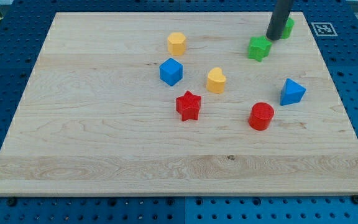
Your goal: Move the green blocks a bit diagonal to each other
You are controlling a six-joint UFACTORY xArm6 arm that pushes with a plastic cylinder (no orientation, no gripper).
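A green star block (259,48) lies near the view's top right on the wooden board (92,124). A second green block (288,27) sits just up and right of it, mostly hidden behind the rod, so its shape is unclear. My tip (273,37) is down between the two green blocks, right at the star's upper right corner and against the left side of the hidden green block.
A yellow hexagon block (176,43), a blue cube (171,71), a yellow heart block (215,80), a red star block (189,105), a red cylinder (261,116) and a blue triangle block (291,92) lie around the board's middle and right.
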